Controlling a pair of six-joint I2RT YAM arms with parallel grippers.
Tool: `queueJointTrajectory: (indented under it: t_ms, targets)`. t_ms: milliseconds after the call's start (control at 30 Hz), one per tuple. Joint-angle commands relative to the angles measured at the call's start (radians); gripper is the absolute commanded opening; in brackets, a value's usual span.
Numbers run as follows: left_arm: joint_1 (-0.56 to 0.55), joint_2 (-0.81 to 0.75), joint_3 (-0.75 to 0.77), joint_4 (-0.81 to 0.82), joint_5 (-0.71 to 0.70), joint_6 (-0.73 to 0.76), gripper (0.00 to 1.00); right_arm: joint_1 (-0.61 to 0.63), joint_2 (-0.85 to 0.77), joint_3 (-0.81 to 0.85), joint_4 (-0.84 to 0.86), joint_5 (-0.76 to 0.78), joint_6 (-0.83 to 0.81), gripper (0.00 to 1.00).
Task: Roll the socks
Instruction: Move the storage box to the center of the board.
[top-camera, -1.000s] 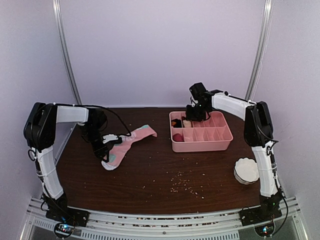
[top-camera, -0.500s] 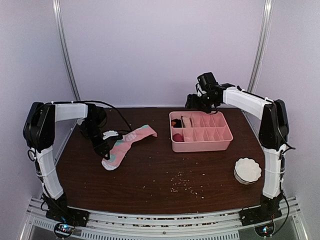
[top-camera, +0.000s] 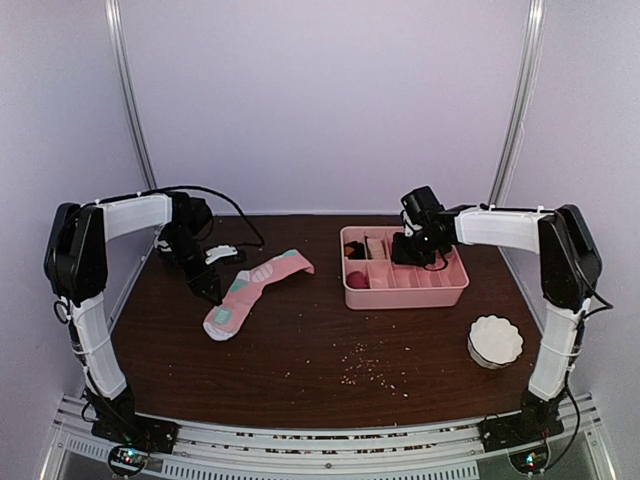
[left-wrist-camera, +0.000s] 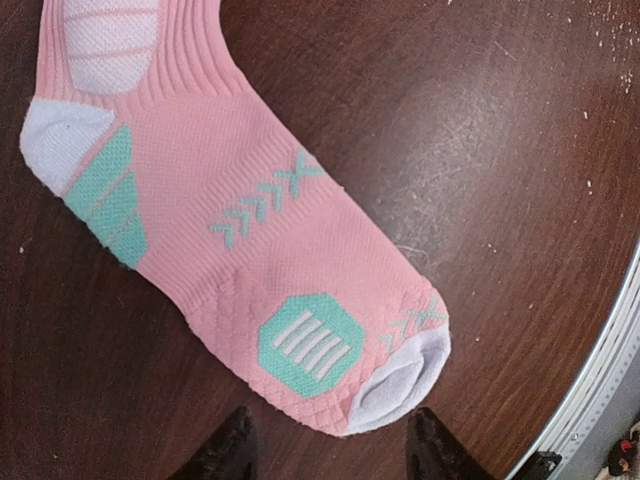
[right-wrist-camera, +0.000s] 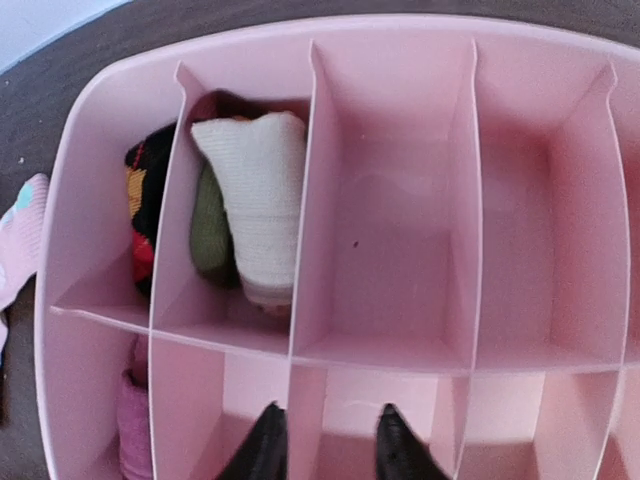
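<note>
The left hand (left-wrist-camera: 330, 455) hangs low over the desk (left-wrist-camera: 480, 150) with its two dark fingers (left-wrist-camera: 235, 455) apart and nothing between them. Just ahead of the fingertips lies the pink sock (left-wrist-camera: 250, 230), flat on the wood, its white toe nearest the hand. It has a mint octagon patch behind the toe, mint chevrons along the foot and a white heel with mint wedges further off. From above, this sock (top-camera: 250, 288) lies slantwise on the left half of the desk (top-camera: 300, 335). Its toe is toward the near left and its mint-edged cuff points at the tray (top-camera: 405, 297). The left hand (top-camera: 207, 282) sits just to the sock's left. I cannot tell whether it touches the fabric.

The right hand (right-wrist-camera: 328, 450) hangs over the tray (right-wrist-camera: 400, 25), its fingers (right-wrist-camera: 265, 450) a little apart and empty. From above it (top-camera: 410, 250) is over the tray's far row. The beige sock (right-wrist-camera: 255, 190) sits bundled in the far row's second compartment from the left, an olive part against its left side. In the corner compartment beside it is a dark patterned bundle (right-wrist-camera: 145, 210), and below that, in the near row, something magenta (right-wrist-camera: 130, 430).

Well apart on the right, near the front edge, stands a white bowl (top-camera: 494, 340). Pale crumbs (top-camera: 370, 368) dot the desk's middle.
</note>
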Motion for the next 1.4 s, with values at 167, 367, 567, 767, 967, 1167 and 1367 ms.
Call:
queueJointTrajectory:
  t_ms: [167,367,567,767,967,1167,1367]
  targets:
    - [-0.006,-0.012,0.071,-0.050,0.020,0.020,0.52,0.098,-0.131,-0.191,-0.006,-0.129,-0.012,0.12]
    - [-0.006,0.006,0.111,-0.072,0.016,0.036,0.52,0.126,-0.179,-0.279,-0.038,-0.164,-0.014,0.05]
    - [-0.005,0.014,0.136,-0.093,0.030,0.058,0.53,0.200,-0.264,-0.366,-0.065,-0.177,-0.047,0.00]
    - [-0.006,0.041,0.131,-0.092,0.014,0.072,0.53,0.309,-0.321,-0.455,-0.018,-0.112,0.005,0.00]
    - [-0.005,0.065,0.138,-0.087,0.003,0.085,0.53,0.464,-0.443,-0.585,0.058,0.137,-0.005,0.00]
    - [-0.005,0.081,0.149,-0.087,0.011,0.082,0.53,0.498,-0.482,-0.605,0.078,0.250,-0.024,0.00]
    - [-0.005,0.087,0.138,-0.082,0.022,0.074,0.53,0.497,-0.389,-0.507,0.026,0.324,-0.027,0.00]
